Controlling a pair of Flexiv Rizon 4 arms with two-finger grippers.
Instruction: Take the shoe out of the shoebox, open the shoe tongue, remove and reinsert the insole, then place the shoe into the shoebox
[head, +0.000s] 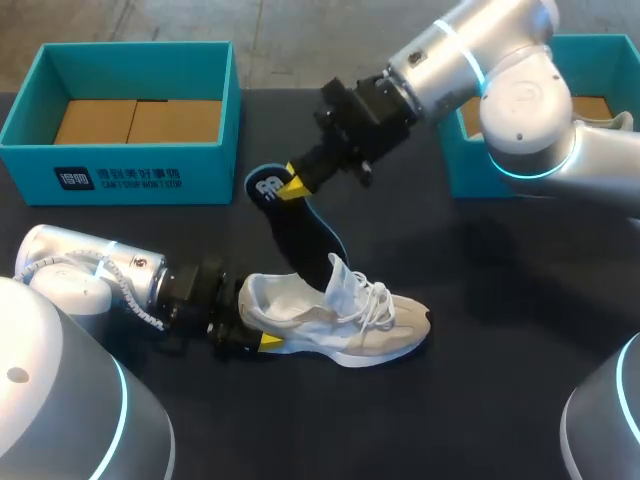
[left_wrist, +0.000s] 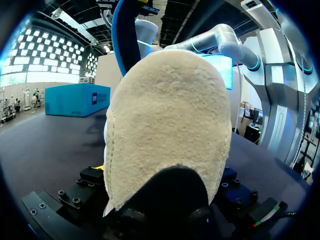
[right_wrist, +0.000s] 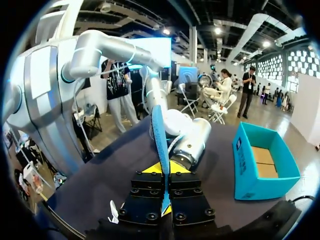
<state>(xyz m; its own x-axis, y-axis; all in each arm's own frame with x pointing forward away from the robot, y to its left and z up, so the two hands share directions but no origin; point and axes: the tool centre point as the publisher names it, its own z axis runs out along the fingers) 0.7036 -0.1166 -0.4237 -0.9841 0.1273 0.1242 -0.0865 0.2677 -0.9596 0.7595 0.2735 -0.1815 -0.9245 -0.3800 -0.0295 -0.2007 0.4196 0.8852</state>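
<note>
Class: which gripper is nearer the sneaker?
Left. The left gripper clamps the sneaker at its heel; the right gripper holds the insole end beyond it.

Cream-and-white shoe (head: 335, 315) and black, blue-edged insole (head: 300, 230) on a black bench (head: 480, 380).
The shoe has white laces, beige suede sides and a beige toe. The insole bears a white mark. A shoebox (head: 135, 47) at ten o'clock and a second box (head: 460, 160) at two o'clock are teal with brown cardboard floors. The left arm (head: 90, 275) and right arm (head: 500, 70) are silver with cyan rings. The left tool (head: 262, 342) and right tool (head: 292, 185) are black, tipped yellow.
</note>
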